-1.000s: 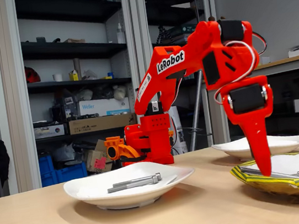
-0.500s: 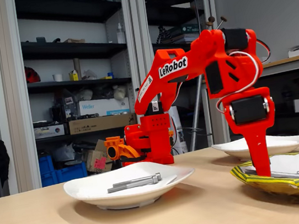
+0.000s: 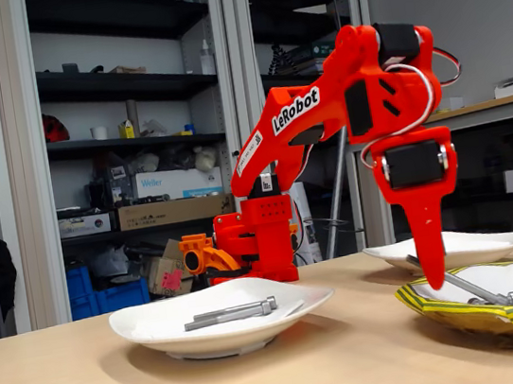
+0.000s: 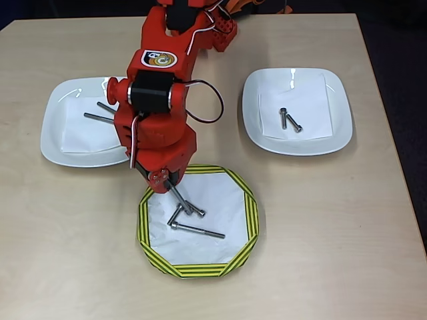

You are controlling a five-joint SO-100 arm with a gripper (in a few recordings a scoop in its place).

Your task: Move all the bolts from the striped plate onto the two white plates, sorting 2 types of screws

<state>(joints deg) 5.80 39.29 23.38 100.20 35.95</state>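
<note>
The striped plate [image 4: 247, 212] [image 3: 445, 309] lies at the table's front with several grey bolts on its white centre. My red gripper [image 4: 168, 181] [image 3: 433, 274] stands over the plate's left rim, shut on one end of a long bolt [image 4: 181, 201] [image 3: 466, 288]. That bolt hangs tilted, its head low by the plate. Another long bolt [image 4: 197, 231] and two shorter ones [image 4: 175, 215] lie flat beside it. The left white plate [image 4: 57, 143] [image 3: 151, 326] holds two long bolts [image 4: 99, 119] [image 3: 231, 313]. The right white plate [image 4: 333, 133] [image 3: 493, 243] holds two short bolts [image 4: 288, 120].
The arm's red base [image 3: 256, 240] stands at the table's back edge, between the two white plates. Bare wood [image 4: 320, 220] stretches in front of the plates and to the right of the striped plate. Shelves fill the room behind.
The gripper has risen a little and shifted left over the striped plate. The long bolt that lay flat now tilts, one end lifted in the gripper.
</note>
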